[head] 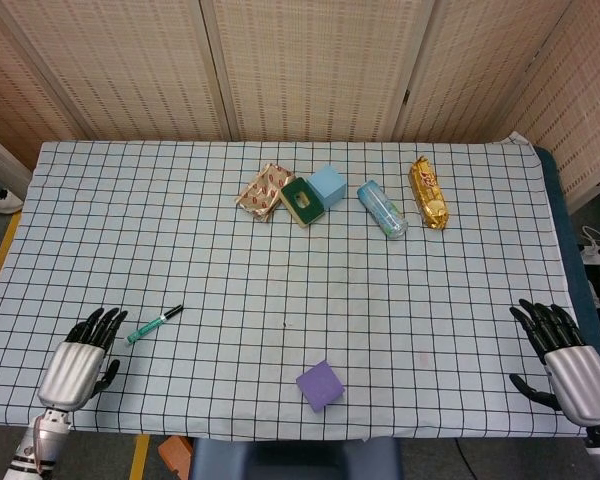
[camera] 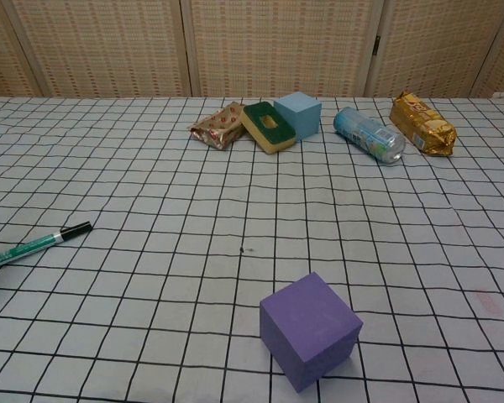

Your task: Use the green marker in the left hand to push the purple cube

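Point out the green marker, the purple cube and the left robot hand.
green marker [head: 154, 324], head view, middle of the barrel.
purple cube [camera: 306, 313], chest view, top face.
left robot hand [head: 77, 359], head view, back of the hand, fingers spread, apart from the marker.

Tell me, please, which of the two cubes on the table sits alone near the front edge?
The purple cube does; it stands apart on the checked cloth, while the light blue cube sits in the far row, against the green sponge.

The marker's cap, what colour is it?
Black, on the green marker; the chest view shows it best.
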`<state>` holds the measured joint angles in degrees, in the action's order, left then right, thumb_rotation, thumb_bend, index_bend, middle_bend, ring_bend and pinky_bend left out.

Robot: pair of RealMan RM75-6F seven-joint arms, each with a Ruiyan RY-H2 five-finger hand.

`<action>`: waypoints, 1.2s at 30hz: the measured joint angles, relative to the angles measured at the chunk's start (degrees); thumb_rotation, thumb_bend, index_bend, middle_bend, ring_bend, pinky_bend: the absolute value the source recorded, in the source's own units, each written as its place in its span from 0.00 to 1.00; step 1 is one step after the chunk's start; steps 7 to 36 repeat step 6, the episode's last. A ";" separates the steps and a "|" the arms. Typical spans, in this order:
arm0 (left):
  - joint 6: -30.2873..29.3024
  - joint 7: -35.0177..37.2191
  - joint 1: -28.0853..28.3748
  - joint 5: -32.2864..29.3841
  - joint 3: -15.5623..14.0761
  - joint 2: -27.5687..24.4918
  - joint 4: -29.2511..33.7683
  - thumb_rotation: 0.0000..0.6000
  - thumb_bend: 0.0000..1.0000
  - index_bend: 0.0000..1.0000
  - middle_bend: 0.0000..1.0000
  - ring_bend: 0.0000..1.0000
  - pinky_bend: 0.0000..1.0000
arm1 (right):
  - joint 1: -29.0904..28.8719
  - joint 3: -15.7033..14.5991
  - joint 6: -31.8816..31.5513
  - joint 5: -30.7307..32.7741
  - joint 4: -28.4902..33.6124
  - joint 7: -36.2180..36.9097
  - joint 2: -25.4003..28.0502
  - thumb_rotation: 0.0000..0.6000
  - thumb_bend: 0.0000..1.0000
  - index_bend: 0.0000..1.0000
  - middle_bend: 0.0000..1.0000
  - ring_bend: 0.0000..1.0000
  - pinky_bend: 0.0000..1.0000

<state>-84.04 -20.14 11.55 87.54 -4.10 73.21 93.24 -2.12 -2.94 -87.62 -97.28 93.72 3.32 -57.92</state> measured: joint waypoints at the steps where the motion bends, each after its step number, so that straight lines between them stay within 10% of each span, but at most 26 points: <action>1: -0.25 2.67 -0.59 0.12 -0.33 -1.13 0.99 1.00 0.38 0.00 0.00 0.00 0.14 | 0.08 0.02 -0.05 0.10 0.01 -0.20 -0.08 1.00 0.12 0.00 0.00 0.00 0.00; 6: -2.44 14.10 -3.08 0.90 -1.21 -5.05 2.12 1.00 0.36 0.00 0.00 0.00 0.14 | 0.43 0.10 -0.35 0.41 0.00 -1.10 -0.42 1.00 0.12 0.00 0.00 0.00 0.00; 36: -2.44 14.10 -3.08 0.90 -1.21 -5.05 2.12 1.00 0.36 0.00 0.00 0.00 0.14 | 0.43 0.10 -0.35 0.41 0.00 -1.10 -0.42 1.00 0.12 0.00 0.00 0.00 0.00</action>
